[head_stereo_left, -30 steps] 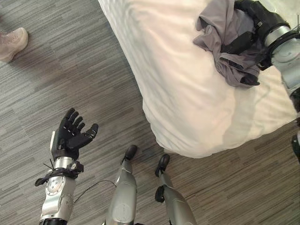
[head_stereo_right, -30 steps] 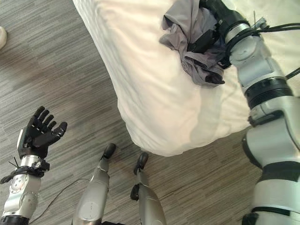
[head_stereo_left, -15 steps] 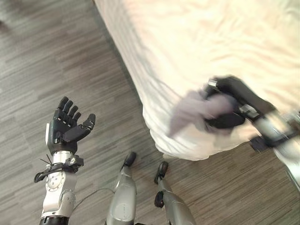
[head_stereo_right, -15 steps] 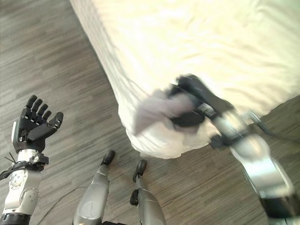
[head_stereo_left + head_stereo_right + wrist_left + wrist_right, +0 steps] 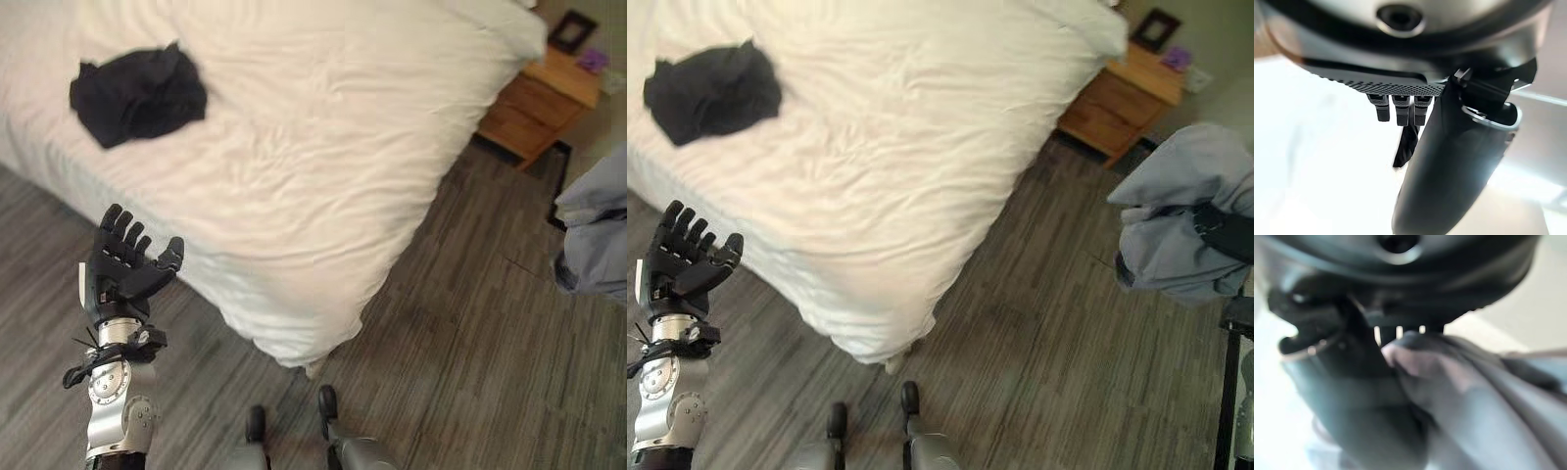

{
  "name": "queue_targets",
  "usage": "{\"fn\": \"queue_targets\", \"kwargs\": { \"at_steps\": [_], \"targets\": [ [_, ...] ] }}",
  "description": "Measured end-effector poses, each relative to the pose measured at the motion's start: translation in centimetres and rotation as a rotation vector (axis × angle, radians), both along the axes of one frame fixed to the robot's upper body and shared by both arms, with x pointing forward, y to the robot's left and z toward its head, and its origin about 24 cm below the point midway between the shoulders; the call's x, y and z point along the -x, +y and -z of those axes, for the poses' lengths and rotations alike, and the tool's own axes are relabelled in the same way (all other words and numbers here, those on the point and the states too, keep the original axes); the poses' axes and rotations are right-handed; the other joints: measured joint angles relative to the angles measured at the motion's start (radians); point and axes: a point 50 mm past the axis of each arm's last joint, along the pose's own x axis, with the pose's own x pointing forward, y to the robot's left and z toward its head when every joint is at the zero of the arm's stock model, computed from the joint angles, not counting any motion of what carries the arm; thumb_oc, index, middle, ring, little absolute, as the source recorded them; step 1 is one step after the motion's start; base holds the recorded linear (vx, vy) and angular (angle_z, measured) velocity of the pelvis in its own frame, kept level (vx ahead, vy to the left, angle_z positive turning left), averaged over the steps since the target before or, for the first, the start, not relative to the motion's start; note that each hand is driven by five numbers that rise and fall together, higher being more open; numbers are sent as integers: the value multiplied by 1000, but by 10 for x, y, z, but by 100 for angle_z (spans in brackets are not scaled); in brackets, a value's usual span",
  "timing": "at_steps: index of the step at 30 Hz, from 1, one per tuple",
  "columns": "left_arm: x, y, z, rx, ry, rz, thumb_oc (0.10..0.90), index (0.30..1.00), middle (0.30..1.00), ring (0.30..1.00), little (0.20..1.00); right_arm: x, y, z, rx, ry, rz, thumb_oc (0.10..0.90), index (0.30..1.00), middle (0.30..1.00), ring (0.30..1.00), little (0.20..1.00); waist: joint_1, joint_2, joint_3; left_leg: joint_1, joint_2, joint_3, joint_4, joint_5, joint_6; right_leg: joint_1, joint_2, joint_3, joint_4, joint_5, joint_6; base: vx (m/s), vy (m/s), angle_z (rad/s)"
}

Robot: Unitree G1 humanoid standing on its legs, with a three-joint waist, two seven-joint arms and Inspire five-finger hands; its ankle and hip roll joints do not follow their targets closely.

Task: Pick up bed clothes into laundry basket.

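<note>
Carried off the bed since a second ago: grey garment [image 5: 1185, 220], then bunched on the duvet under the right hand, now hanging in the air over the floor at the far right. Whole view swung as well, by the camera's own turning.

At the far left, left hand [image 5: 122, 266] raised palm-up beside the bed's near edge, fingers [image 5: 120, 227] straight and spread, thumb out, holding nothing; same straight fingers seen in the left wrist view [image 5: 1449, 161], pale bedding beyond.

Further up on the left, black garment [image 5: 137, 93] lying crumpled on the white duvet, near the bed's [image 5: 323, 166] left side, well apart from both hands. Duvet rumpled, one corner drooping toward the wood-grain floor [image 5: 460, 333].

Past the bed's far corner, wooden nightstand [image 5: 1117, 93] against the wall, with a dark picture frame [image 5: 1156, 27] and a small purple object [image 5: 1176, 57] on top.

At the right edge, right hand [image 5: 1227, 231] dark against the grey garment, folds draped over and below it. In the right wrist view, thumb [image 5: 1352, 396] and fingers closed on the grey cloth [image 5: 1488, 401], pinching a fold.
</note>
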Motion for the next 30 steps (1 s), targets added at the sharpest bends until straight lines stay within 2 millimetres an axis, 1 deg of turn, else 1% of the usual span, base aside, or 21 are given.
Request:
{"fn": "queue_targets", "kwargs": {
  "at_steps": [1, 3, 4, 5, 6, 7, 8, 9, 10, 11, 13, 14, 16, 20, 22, 25, 26, 27, 28, 29, 30],
  "targets": [
    [0, 0, 1, 2, 3, -2, 800, 900, 900, 900, 900, 1, -1, 3, -29, -19, 3, 400, 300, 300, 300, 300, -17, 3, -12, 20, -5, 14, -14, 0, 0, 1, 1, 10, 0, -2, 3, 20, 49, -32],
    [1, 0, 4, 7, 17, -3, 800, 900, 900, 900, 900, 3, 3, 22, -145, -87, -6, 400, 300, 300, 300, 300, -37, 6, -30, 48, -5, 25, -28, 1, 1, 15, 3, 20, 0, -2, 3, -17, 45, -30],
    [2, -2, 8, 22, 25, -9, 800, 900, 900, 900, 900, 2, 11, 51, -293, -124, -20, 400, 300, 300, 300, 300, -51, 13, -47, 64, -6, 46, -32, 0, 2, 18, 7, 42, 3, -2, 3, -55, 44, -35],
    [2, -2, 13, 33, 42, -13, 800, 900, 900, 900, 900, 0, 19, 67, -384, -152, -27, 400, 300, 300, 300, 300, -57, 17, -61, 72, -1, 53, -41, 0, 3, 22, 7, 47, 0, -2, 3, -49, 31, -40],
    [0, -4, 17, 40, 58, -4, 800, 900, 900, 900, 900, -1, 22, 76, -413, -110, -36, 400, 300, 300, 300, 300, -57, 28, -66, 81, -1, 65, -51, 0, 3, 22, 6, 57, 0, -3, 5, -49, 30, -26],
    [0, -7, 17, 44, 65, 5, 800, 900, 900, 900, 900, -2, 26, 87, -439, -61, -47, 400, 300, 300, 300, 300, -59, 42, -66, 83, -11, 74, -49, 0, 4, 18, 3, 67, 1, -6, 9, -27, 1, -24],
    [0, -11, 17, 54, 60, 9, 800, 900, 900, 900, 900, -1, 41, 114, -574, -87, -53, 400, 300, 300, 300, 300, -66, 57, -66, 85, -6, 77, -50, 2, 8, 18, 2, 67, 3, -14, 20, 10, -5, -14],
    [-1, -15, 20, 70, 61, 12, 800, 900, 900, 900, 900, 1, 49, 129, -654, -87, -48, 400, 300, 300, 300, 300, -66, 65, -68, 87, -5, 77, -49, 2, 8, 20, 2, 67, 4, -14, 20, 0, 0, 0],
    [-1, -24, 27, 120, 68, 14, 800, 900, 900, 900, 900, 9, 68, 162, -800, -40, -38, 400, 300, 300, 300, 300, -65, 87, -65, 99, -3, 73, -52, 2, 7, 34, 2, 60, 0, -16, 20, 51, -31, 8],
    [1, -31, 34, 163, 78, 8, 800, 900, 900, 900, 900, 16, 81, 185, -866, 79, -37, 400, 300, 300, 300, 300, -55, 120, -54, 108, -4, 71, -62, 7, 7, 40, 1, 58, 0, -16, 20, 24, -35, 13],
    [5, -32, 40, 180, 98, -4, 800, 900, 900, 900, 900, 20, 93, 203, -919, 179, -46, 400, 300, 300, 300, 300, -59, 151, -36, 113, -4, 54, -65, 12, 6, 51, -1, 38, 0, -16, 20, 10, -48, 22],
    [7, -31, 40, 177, 100, -9, 800, 900, 900, 900, 900, 20, 94, 205, -923, 197, -51, 400, 300, 300, 300, 300, -53, 163, -33, 114, -1, 45, -70, 17, 5, 56, -6, 30, 0, -17, 21, -3, -51, 28],
    [7, -28, 39, 169, 99, -20, 800, 900, 900, 900, 900, 17, 94, 203, -914, 201, -67, 400, 300, 300, 300, 300, -52, 164, -28, 127, 3, 33, -90, 32, 1, 65, -2, 13, -1, -19, 19, -9, -47, 24],
    [7, -27, 37, 161, 97, -35, 800, 900, 900, 900, 900, -6, 83, 176, -811, 152, -126, 400, 300, 300, 300, 300, -24, 142, 1, 129, 14, 8, -92, 47, -6, 80, 2, -16, -1, -23, 11, -32, -139, 23],
    [6, -27, 37, 161, 96, -34, 800, 900, 900, 900, 900, -12, 82, 169, -803, 121, -138, 400, 300, 300, 300, 300, -22, 130, 9, 127, 18, -12, -91, 50, -11, 84, 7, -26, -1, -25, 7, -11, -150, 28],
    [6, -28, 37, 161, 95, -29, 800, 900, 900, 900, 900, -20, 84, 163, -797, 88, -160, 400, 300, 300, 300, 300, 3, 112, 25, 116, 43, -34, -69, 48, -31, 94, 32, -54, 2, -36, -15, -47, -187, 26],
    [5, -27, 36, 158, 92, -30, 800, 900, 900, 900, 900, -22, 84, 161, -798, 78, -165, 400, 300, 300, 300, 300, 15, 103, 42, 80, 50, -41, 16, 22, -54, 98, 39, -73, 15, -51, -38, -35, -98, 26],
    [3, -27, 33, 153, 84, -24, 800, 900, 900, 900, 900, -22, 84, 160, -796, 72, -165, 400, 300, 300, 300, 300, 17, 90, 60, 50, 48, -38, 86, 4, -66, 100, 31, -72, 25, -52, -41, 12, 8, 35],
    [1, -27, 32, 145, 81, -20, 800, 900, 900, 900, 900, -23, 84, 159, -795, 64, -170, 400, 300, 300, 300, 300, 28, 78, 84, -21, 55, -34, 234, -15, -86, 101, 33, -84, 46, -67, -61, 69, 77, 29],
    [-2, -25, 30, 146, 77, -22, 800, 900, 900, 900, 900, -28, 86, 156, -803, 40, -181, 400, 300, 300, 300, 300, 30, 69, 118, -104, 75, -37, 410, -50, -74, 106, 35, -71, 75, -88, -85, 74, 174, 14],
    [0, -24, 31, 155, 79, -25, 800, 900, 900, 900, 900, -31, 88, 154, -812, 23, -191, 400, 300, 300, 300, 300, 32, 71, 127, -133, 106, -40, 445, -53, -75, 105, 45, -69, 82, -92, -92, 53, 117, -8]
  ]
}}
